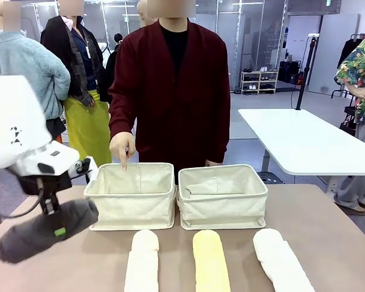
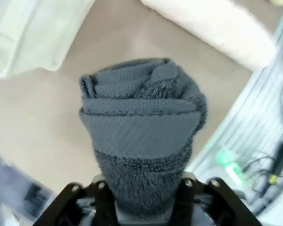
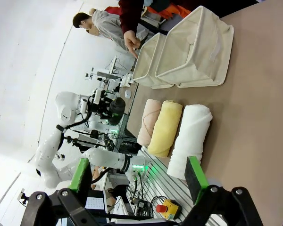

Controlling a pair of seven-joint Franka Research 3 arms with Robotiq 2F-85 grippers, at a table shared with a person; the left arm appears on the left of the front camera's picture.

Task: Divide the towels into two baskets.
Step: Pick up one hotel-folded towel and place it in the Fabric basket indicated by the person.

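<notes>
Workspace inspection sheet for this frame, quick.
Surface: brown table, no spills seen.
Job's things: left basket and right basket side by side, no towels inside. The cream-peach towel, yellow towel and white towel lie in a row in front.
Clutter: nothing seen.
Grippers: left tool shut on dark grey towel, lifted; right tool open.
Cables: black cable loops by left arm.
Surroundings: person's hand points into left basket; white table behind.
</notes>
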